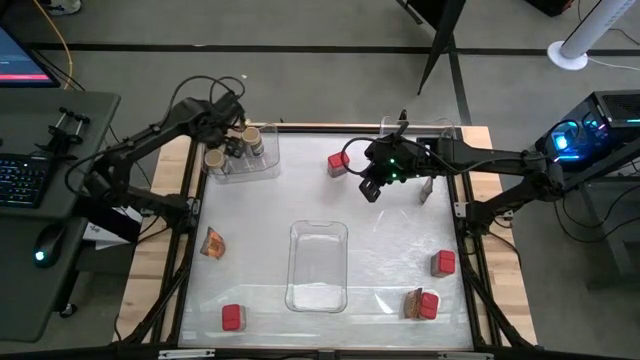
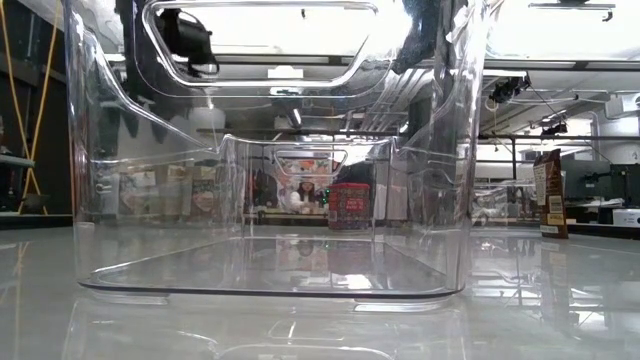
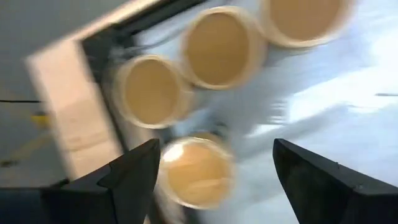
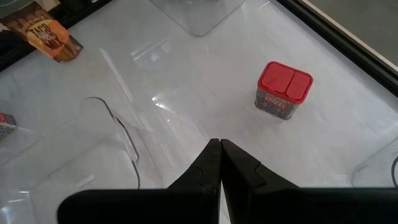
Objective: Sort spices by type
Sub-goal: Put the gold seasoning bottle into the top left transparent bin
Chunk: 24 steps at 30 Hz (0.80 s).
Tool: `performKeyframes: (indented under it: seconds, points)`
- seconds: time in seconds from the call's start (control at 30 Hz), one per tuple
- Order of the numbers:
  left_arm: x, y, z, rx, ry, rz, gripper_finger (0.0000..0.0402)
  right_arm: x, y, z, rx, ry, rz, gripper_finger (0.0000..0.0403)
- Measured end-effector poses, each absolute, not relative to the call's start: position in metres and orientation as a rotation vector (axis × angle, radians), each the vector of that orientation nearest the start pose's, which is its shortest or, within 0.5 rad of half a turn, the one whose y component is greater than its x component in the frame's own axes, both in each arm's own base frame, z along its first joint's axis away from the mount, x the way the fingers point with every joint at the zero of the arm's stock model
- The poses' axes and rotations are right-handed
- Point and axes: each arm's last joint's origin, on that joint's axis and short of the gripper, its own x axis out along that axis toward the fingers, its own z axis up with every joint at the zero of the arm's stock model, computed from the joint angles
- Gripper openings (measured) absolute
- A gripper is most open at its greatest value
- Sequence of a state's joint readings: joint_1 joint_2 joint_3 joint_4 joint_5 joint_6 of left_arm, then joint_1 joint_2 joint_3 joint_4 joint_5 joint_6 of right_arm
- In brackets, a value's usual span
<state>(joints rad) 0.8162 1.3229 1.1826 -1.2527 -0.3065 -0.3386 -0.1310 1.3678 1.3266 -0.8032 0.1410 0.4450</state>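
Observation:
My left gripper [image 1: 236,140] [image 3: 216,146] hovers open over the clear tray [image 1: 243,168] at the table's far left. Several round jars with tan lids [image 3: 214,46] stand in that tray. One jar [image 3: 196,173] sits below and between the open fingers, close to one of them. My right gripper [image 1: 372,188] [image 4: 219,144] is shut and empty. It points down at bare table just right of a red boxy container [image 1: 338,163] [image 4: 283,90] standing upright. Other red containers [image 1: 232,317] [image 1: 443,263] [image 1: 429,304] and foil packets [image 1: 213,242] [image 1: 413,303] lie scattered on the table.
An empty clear tray [image 1: 318,290] [image 2: 270,285] sits at the table's middle near side and fills the low view. Another clear tray [image 1: 430,135] stands at the far right under the right arm. In the low view, a packet [image 2: 550,195] stands at the right.

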Motion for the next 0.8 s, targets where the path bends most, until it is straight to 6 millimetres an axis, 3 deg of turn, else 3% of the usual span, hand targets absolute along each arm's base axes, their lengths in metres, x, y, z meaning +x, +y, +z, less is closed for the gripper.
performKeyframes:
  seconds: [0.17, 0.37, 0.5, 0.7, 0.8]
  points:
    - [0.147, 0.145, 0.305, -0.767, 1.176, 0.977, 0.0298, 0.275, -0.04, 0.34, 0.41, 0.775, -0.44, 0.0]
    - [0.138, 0.111, 0.312, -0.776, 1.192, 1.071, 0.0277, 0.275, -0.041, 0.34, 0.4, 0.774, -0.443, 0.0]
    - [0.133, 0.098, 0.293, -0.826, 1.152, 1.142, 0.0206, 0.275, -0.041, 0.34, 0.396, 0.769, -0.45, 0.0]
    - [0.127, 0.091, 0.256, -0.905, 1.113, 1.245, 0.0026, 0.276, -0.041, 0.34, 0.397, 0.767, -0.449, 0.0]
    - [0.13, 0.094, 0.252, -0.881, 0.993, 1.28, 0.0016, 0.276, -0.041, 0.341, 0.397, 0.763, -0.449, 0.0]
